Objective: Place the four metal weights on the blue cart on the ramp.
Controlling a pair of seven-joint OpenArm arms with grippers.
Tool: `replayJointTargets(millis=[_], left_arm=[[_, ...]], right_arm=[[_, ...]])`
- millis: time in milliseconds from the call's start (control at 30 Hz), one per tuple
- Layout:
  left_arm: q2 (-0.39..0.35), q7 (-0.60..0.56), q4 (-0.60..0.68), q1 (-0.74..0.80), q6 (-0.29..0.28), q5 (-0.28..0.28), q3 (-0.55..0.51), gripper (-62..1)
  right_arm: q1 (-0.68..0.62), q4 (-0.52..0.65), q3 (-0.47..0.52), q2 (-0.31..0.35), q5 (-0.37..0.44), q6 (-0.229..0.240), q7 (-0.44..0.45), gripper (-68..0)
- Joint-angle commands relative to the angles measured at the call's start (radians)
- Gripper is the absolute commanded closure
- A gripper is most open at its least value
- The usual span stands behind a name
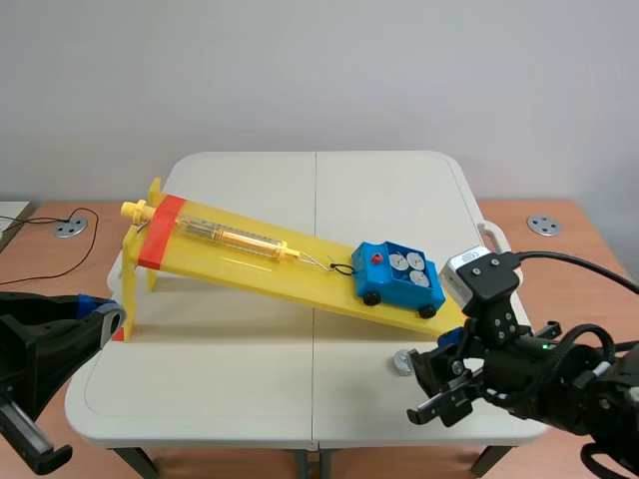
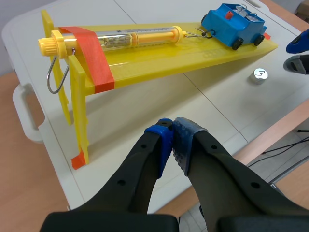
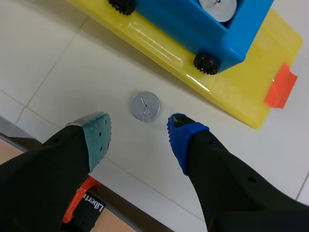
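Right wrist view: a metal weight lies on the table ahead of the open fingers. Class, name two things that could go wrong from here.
The metal weight lies flat on the table, so the right gripper may slide off or push it away.
The blue cart sits on the sloped ramp, seemingly held only by the hook of the spring scale; a knock while loading could unhook it.
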Motion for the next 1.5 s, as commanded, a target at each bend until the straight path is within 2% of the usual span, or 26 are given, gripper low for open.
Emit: replayJointTargets(millis=[0, 233, 333, 500, 867, 1167, 1300, 1467], left_arm=[[0.002, -0.106, 0.065, -0.019, -0.025, -0.077, -0.013, -2.9], [0.002, -0.107, 0.065, -0.019, -0.025, -0.077, -0.013, -2.9], [0.002, -0.106, 0.065, -0.019, -0.025, -0.077, -0.013, -2.9], [0.002, -0.106, 0.065, -0.019, -0.025, -0.077, -0.013, -2.9], [0.002, -0.106, 0.065, -0.019, -0.026, -0.077, -0.013, -2.9], [0.002, -0.106, 0.065, -0.019, -0.026, -0.077, -0.013, -2.9], [0.002, -0.106, 0.065, -0.019, -0.026, -0.077, -0.013, -2.9], [0.002, -0.106, 0.065, -0.019, -0.026, -0.077, -0.013, -2.9]], right_arm=[[0.076, 0.054, 0.018, 0.016, 0.013, -0.002, 0.146, -28.0], [0.136, -0.027, -0.038, 0.016, -0.035, -0.017, 0.197, -28.0], [0.159, -0.061, -0.052, 0.005, -0.042, -0.042, 0.198, -28.0], [0.195, -0.113, -0.071, -0.017, -0.058, -0.042, 0.214, -27.7], [0.205, -0.139, -0.103, -0.05, -0.06, -0.053, 0.215, -27.1], [0.205, -0.169, -0.114, -0.05, -0.06, -0.065, 0.214, -26.3], [0.205, -0.174, -0.114, -0.05, -0.06, -0.092, 0.216, -26.3], [0.204, -0.188, -0.114, -0.05, -0.06, -0.091, 0.212, -26.3]])
